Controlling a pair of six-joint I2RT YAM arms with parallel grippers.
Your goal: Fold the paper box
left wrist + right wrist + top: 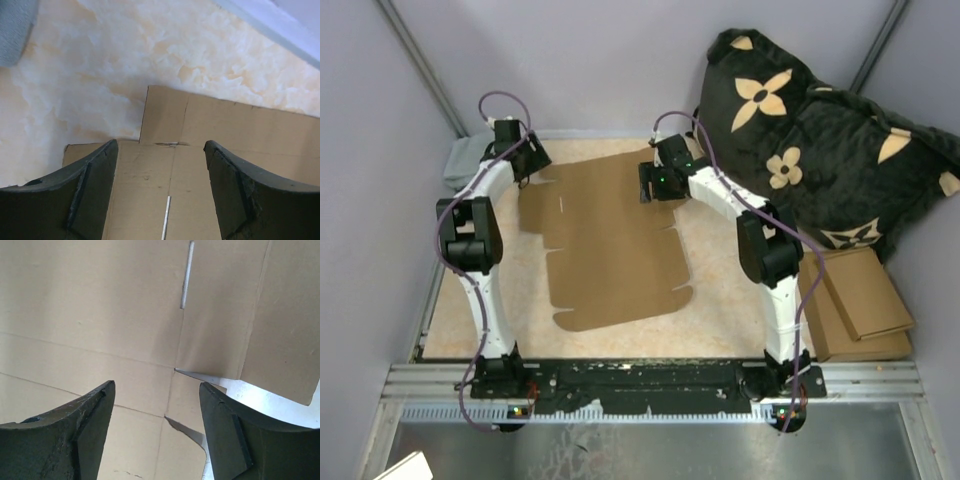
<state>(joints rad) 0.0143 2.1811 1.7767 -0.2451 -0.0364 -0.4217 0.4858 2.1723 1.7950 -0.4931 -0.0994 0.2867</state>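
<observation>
The box [610, 245] lies unfolded and flat in the middle of the desk [720, 300] — a brown sheet with flaps, slits and rounded tabs, its far edge close to the back wall and its near edge short of the arms' bases. Both arms reach out over its far end.

The left claw [530, 160] sits at the far left corner of the sheet. Seen from its own camera, the left claw [160, 147] is spread wide with nothing between the fingers [90, 190]. Under the gap the box [225, 130] shows a stepped corner, a crease and a short slit, with bare marbled desk [125, 55] beyond. Whether the fingertips touch the sheet I cannot tell.

The right claw [653, 185] hangs over the far right part of the sheet. From its wrist the right claw [155, 387] is just as wide apart and grips nothing. The box [100, 300] fills nearly all of that view, creased and slit, and a bright patch of desk [270, 405] shows past a flap's edge at the lower right.

A grey cloth [465, 160] lies at the far left, just beside the left claw. A black cushion [820, 150] with tan flowers leans in the far right corner — nearer than it, a cardboard stack [860, 300] lies beside the right arm, apart from the box
</observation>
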